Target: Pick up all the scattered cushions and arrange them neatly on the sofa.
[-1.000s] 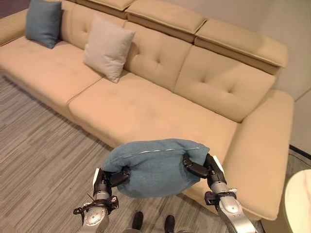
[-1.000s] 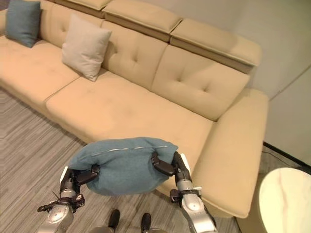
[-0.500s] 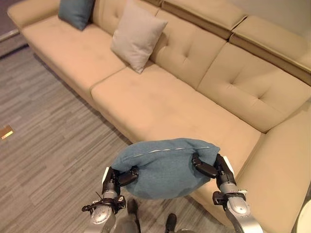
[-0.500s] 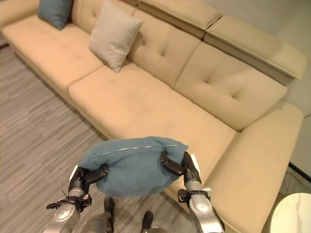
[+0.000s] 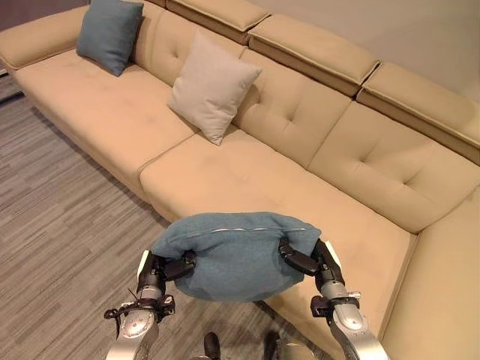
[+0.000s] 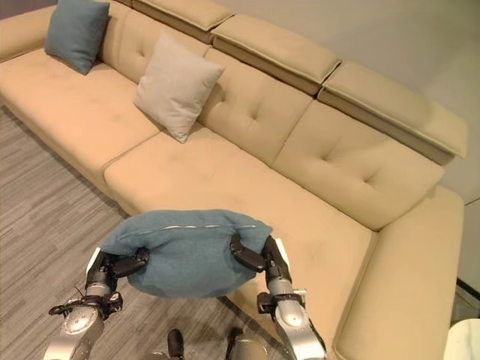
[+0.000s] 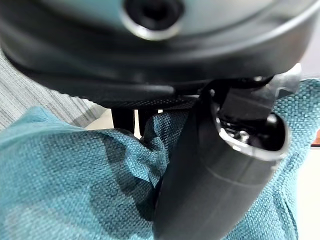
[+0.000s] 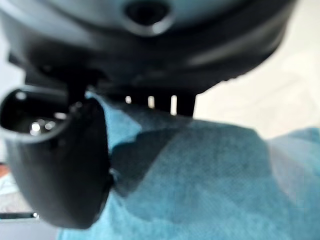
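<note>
Both the left hand (image 5: pixel 161 271) and right hand (image 5: pixel 306 260) pinched the teal cushion (image 5: pixel 232 255) at its ends, low in the frame; a weak pinch could drop it short of the sofa (image 5: pixel 247 169).

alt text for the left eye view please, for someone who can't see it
Both robot hands, left hand and right hand, grip the ends of a blue cushion held in the air before a long beige sofa. A beige cushion and another blue cushion lean against the sofa's backrest.

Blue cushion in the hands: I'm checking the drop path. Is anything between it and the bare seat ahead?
Nothing visible. The blue cushion hangs over the sofa's front edge; the beige cushion leans farther left.
</note>
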Robot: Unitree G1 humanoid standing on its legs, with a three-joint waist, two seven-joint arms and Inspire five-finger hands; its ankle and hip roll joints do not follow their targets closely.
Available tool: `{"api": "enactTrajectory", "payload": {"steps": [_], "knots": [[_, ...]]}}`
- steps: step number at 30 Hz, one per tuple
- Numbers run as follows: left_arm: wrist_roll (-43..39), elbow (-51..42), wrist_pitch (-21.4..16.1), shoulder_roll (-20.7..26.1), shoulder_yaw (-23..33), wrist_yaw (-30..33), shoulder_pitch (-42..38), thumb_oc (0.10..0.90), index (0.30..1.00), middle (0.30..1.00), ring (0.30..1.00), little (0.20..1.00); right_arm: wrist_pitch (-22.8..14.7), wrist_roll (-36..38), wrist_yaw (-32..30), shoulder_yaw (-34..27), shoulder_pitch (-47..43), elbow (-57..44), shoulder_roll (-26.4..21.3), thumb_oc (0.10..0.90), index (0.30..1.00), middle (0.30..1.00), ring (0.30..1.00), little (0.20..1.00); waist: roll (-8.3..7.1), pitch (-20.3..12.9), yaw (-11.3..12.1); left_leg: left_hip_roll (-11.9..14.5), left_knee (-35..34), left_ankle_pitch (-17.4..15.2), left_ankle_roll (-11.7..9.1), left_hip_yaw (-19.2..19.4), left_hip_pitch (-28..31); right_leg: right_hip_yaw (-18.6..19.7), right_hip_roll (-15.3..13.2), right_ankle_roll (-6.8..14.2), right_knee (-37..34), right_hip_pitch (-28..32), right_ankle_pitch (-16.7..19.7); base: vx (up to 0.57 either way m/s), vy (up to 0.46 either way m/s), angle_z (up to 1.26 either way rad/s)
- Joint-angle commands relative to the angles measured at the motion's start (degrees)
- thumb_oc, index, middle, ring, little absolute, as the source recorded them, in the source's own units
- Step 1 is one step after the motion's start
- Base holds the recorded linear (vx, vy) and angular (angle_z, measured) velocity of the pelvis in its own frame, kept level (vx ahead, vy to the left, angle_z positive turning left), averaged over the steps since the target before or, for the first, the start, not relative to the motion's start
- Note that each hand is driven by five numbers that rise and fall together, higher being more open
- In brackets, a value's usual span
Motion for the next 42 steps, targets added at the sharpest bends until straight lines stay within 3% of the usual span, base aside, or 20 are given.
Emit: {"api": "enactTrajectory", "payload": {"steps": [1,3,5,7,8,10,11,14,22,28,29,31,32,35,36,37,38,42], "knots": [[1.4,-8.4,-7.8,-2.1,-0.8,-2.7,-2.0,0.4,0.3,0.3,0.3,0.3,-7.8,1.0,0.5,-2.5,-5.3,-7.0,-0.7,0.4,0.3,0.3,0.3,0.3,-0.5,-3.8,-1.0,-0.2,1.9,-6.8,-3.9,-2.7,2.4,-3.2,2.8,1.3,-8.0,7.8,6.6,0.25,-0.108,-0.21],[1.7,-8.1,-8.1,-2.9,-1.3,-3.8,-2.3,0.4,0.3,0.3,0.3,0.3,-8.0,0.8,0.5,-3.6,-4.5,-6.9,-1.6,0.4,0.3,0.3,0.3,0.3,-1.3,-5.0,-1.8,-0.7,4.1,-8.4,-4.7,-2.7,2.3,-1.4,3.9,0.8,-11.4,9.8,7.2,0.23,-0.138,0.05],[1.5,-8.2,-8.0,-3.3,-2.4,-4.5,-2.8,0.4,0.3,0.3,0.3,0.3,-8.0,1.5,0.5,-4.8,-3.3,-7.2,-2.5,0.4,0.3,0.3,0.3,0.3,-1.99,-5.6,-2.7,0.8,12.4,-10.5,-6.8,-2.6,-0.1,-1.9,4.3,-0.1,-14.4,13.1,6.7,0.19,-0.157,0.23],[1.3,-8.1,-8.0,-3.6,-2.9,-3.9,-3.5,0.4,0.3,0.3,0.3,0.3,-7.7,2.6,0.3,-4.9,-2.9,-7.1,-3.5,0.4,0.3,0.3,0.3,0.3,-2.43,-4.4,-1.9,2.6,22.5,-9.0,-8.3,-4.9,-4.7,-0.8,4.9,-1.7,-15.3,15.5,5.8,0.06,-0.086,0.07],[1.3,-8.1,-8.0,-3.6,-2.9,-3.9,-3.5,0.4,0.3,0.3,0.3,0.3,-7.7,2.6,0.3,-4.9,-3.0,-7.1,-3.5,0.4,0.3,0.3,0.3,0.3,-2.62,-4.6,-2.0,2.4,22.3,-8.6,-8.3,-5.0,-5.0,-0.9,4.7,-1.7,-15.3,15.2,5.9,0.05,-0.035,-0.09],[1.2,-8.5,-7.9,-3.8,-2.8,-3.6,-3.6,0.4,0.3,0.3,0.3,0.3,-7.4,2.8,0.3,-4.7,-2.8,-7.2,-3.8,0.4,0.3,0.3,0.3,0.3,-2.95,-4.1,-1.2,1.4,23.6,-9.5,-7.9,-9.1,-7.7,0.9,5.3,-2.1,-15.6,15.9,5.3,0.12,0.02,-0.37],[1.0,-8.9,-7.8,-3.7,-2.7,-3.1,-3.2,0.4,0.3,0.3,0.3,0.3,-7.2,2.7,0.0,-4.7,-2.7,-6.6,-4.1,0.4,0.3,0.3,0.3,0.3,-3.58,-4.4,-0.8,1.6,19.2,-8.8,-7.5,-11.8,-10.2,2.9,5.4,-1.9,-16.0,16.4,4.7,0.22,0.064,-0.78],[0.9,-9.2,-7.6,-3.5,-2.2,-1.7,-3.3,0.4,0.3,0.3,0.3,0.3,-7.1,3.0,-1.0,-4.5,-3.3,-5.7,-3.9,0.4,0.3,0.3,0.3,0.3,-3.15,-3.1,1.0,1.9,14.0,-2.8,-8.8,-17.6,-14.1,6.2,7.3,-2.5,-15.6,18.2,2.7,0.18,0.077,-0.57],[0.6,-9.5,-7.3,-2.7,-2.2,-2.6,-2.8,0.4,0.3,0.3,0.3,0.3,-7.0,3.4,-0.4,-4.8,-3.1,-6.6,-3.2,0.4,0.3,0.3,0.3,0.3,-2.73,-5.3,1.0,2.0,9.1,-3.6,-7.6,-15.1,-8.1,8.5,6.7,-1.9,-13.3,19.3,1.2,0.17,0.125,-0.59],[1.0,-9.9,-7.4,-1.5,-1.6,-1.9,-3.2,0.4,0.3,0.3,0.3,0.3,-7.0,3.1,0.1,-3.5,-5.3,-7.2,-1.2,0.4,0.3,0.3,0.3,0.3,-2.12,-5.4,0.9,1.6,7.5,-5.5,-4.9,-9.2,-3.8,11.7,5.2,0.7,-5.5,15.1,2.7,0.08,0.157,-0.67],[1.0,-9.9,-7.4,-1.4,-1.4,-1.8,-3.0,0.4,0.3,0.3,0.3,0.3,-6.9,2.9,0.2,-3.2,-5.6,-7.2,-1.1,0.4,0.3,0.3,0.3,0.3,-1.9,-5.3,0.9,1.5,7.1,-5.6,-4.5,-8.6,-3.2,11.6,5.0,1.0,-3.8,14.2,3.2,0.07,0.149,-0.64],[1.2,-9.7,-7.4,-1.1,-0.6,-1.4,-2.4,0.4,0.3,0.3,0.3,0.3,-6.9,2.2,0.4,-2.6,-6.1,-7.5,-0.5,0.4,0.3,0.3,0.3,0.3,-1.27,-5.1,1.4,1.4,4.9,-5.6,-4.0,-6.5,-1.3,7.4,3.5,2.0,-1.4,12.3,4.4,0.07,0.115,-0.71],[1.0,-9.8,-7.4,-1.1,-0.3,-1.4,-2.1,0.4,0.3,0.3,0.3,0.3,-6.9,1.9,0.4,-2.3,-6.4,-7.6,-0.3,0.4,0.3,0.3,0.3,0.3,-0.9,-5.1,1.8,1.5,3.4,-5.7,-4.2,-4.9,0.1,2.2,2.0,2.0,-2.5,11.2,5.2,0.05,0.04,-0.93],[0.8,-9.9,-7.5,-1.3,0.7,-1.5,-2.1,0.4,0.3,0.3,0.3,0.3,-7.3,1.8,0.4,-2.7,-6.6,-7.4,-0.1,0.4,0.3,0.3,0.3,0.3,-0.43,-4.6,2.1,1.8,3.6,-6.3,-4.5,-3.3,1.0,-5.9,0.6,1.4,-5.0,9.9,5.8,0.05,-0.006,-0.84],[0.7,-9.9,-7.6,-1.5,0.4,-1.9,-2.3,0.4,0.3,0.3,0.3,0.3,-7.4,1.8,0.6,-3.0,-6.2,-7.8,-0.3,0.4,0.3,0.3,0.3,0.3,-0.37,-4.4,1.9,1.6,4.2,-6.8,-4.6,-3.4,1.2,-6.4,0.7,1.3,-6.3,10.7,5.3,0.08,-0.093,-0.32],[1.0,-9.7,-7.9,-2.3,-0.4,-2.1,-2.9,0.4,0.3,0.3,0.3,0.3,-7.6,1.3,0.4,-3.8,-5.4,-8.0,-0.4,0.4,0.3,0.3,0.3,0.3,-0.8,-4.9,0.9,1.3,5.3,-6.9,-4.9,-3.9,0.7,-3.1,2.4,0.6,-9.2,11.9,4.9,0.11,-0.117,0.15],[0.6,-9.6,-8.4,-2.7,-0.4,-2.3,-3.5,0.4,0.3,0.3,0.3,0.3,-7.8,1.3,-0.1,-4.2,-5.4,-8.2,-1.1,0.4,0.3,0.3,0.3,0.3,-0.91,-5.0,0.8,1.1,6.1,-7.4,-5.1,-3.9,0.8,-2.3,2.9,0.6,-10.8,12.7,5.2,0.13,-0.144,0.48],[0.1,-10.1,-8.5,-3.6,-1.7,-1.7,-5.5,0.4,0.3,0.3,0.3,0.3,-7.7,1.5,-1.4,-5.2,-5.3,-8.8,-3.1,0.4,0.3,0.3,0.3,0.3,-0.68,-5.2,0.4,1.3,12.4,-9.2,-6.2,-5.6,-1.2,-1.6,3.8,-0.7,-14.5,16.2,4.8,0.06,-0.052,0.21]]}}
